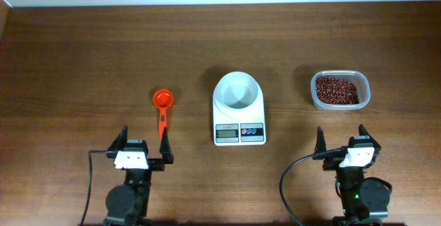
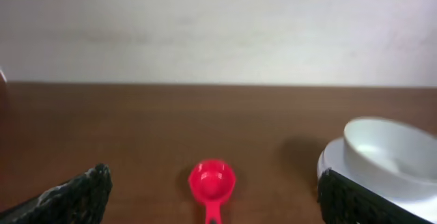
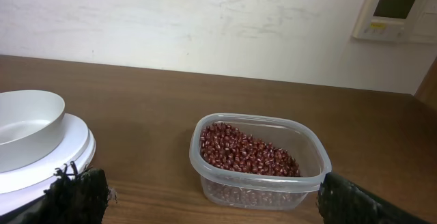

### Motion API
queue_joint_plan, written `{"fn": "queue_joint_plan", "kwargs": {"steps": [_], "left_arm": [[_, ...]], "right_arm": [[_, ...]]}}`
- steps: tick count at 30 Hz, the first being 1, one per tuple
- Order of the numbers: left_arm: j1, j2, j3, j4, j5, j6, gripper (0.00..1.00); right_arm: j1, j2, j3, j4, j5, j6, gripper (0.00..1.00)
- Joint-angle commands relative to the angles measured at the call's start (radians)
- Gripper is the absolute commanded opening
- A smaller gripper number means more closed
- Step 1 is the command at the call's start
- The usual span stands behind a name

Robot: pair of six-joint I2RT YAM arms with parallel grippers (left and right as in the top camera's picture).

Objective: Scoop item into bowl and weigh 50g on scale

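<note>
The dark red-brown beans (image 1: 336, 89) lie in a clear plastic container (image 1: 340, 104) at the right; they also show in the right wrist view (image 3: 247, 150). The white bowl (image 1: 238, 91) sits empty on the white scale (image 1: 239, 133); it also shows in the left wrist view (image 2: 392, 147) and the right wrist view (image 3: 27, 125). A red scoop (image 1: 162, 106) lies left of the scale, seen in the left wrist view (image 2: 212, 182). My left gripper (image 1: 145, 143) is open and empty, just in front of the scoop's handle. My right gripper (image 1: 340, 140) is open and empty, in front of the container.
The brown wooden table (image 1: 83, 60) ends at a white wall at the back. A wall thermostat panel (image 3: 392, 11) hangs at the upper right in the right wrist view. A black cable (image 1: 289, 185) loops beside the right arm.
</note>
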State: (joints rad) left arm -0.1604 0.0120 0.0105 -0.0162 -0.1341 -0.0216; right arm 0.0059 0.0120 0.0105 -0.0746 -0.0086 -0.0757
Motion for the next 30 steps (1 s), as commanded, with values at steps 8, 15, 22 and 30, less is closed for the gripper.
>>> {"fn": "queue_joint_plan", "kwargs": {"steps": [8,15,22,30], "left_arm": [[0.006,0.036,0.301,-0.151,0.131,0.016,0.99],[0.006,0.298,0.563,-0.237,0.147,0.059,0.99],[0.006,0.619,0.725,-0.36,0.195,0.077,0.99],[0.006,0.834,0.74,-0.334,0.187,0.125,0.99]], "right_arm": [[-0.007,-0.006,-0.005,-0.005,-0.006,0.005,0.99],[-0.007,-0.006,-0.005,-0.005,-0.006,0.005,0.99],[-0.007,-0.006,-0.005,-0.005,-0.006,0.005,0.99],[-0.007,-0.006,-0.005,-0.005,-0.006,0.005,0.99]]}}
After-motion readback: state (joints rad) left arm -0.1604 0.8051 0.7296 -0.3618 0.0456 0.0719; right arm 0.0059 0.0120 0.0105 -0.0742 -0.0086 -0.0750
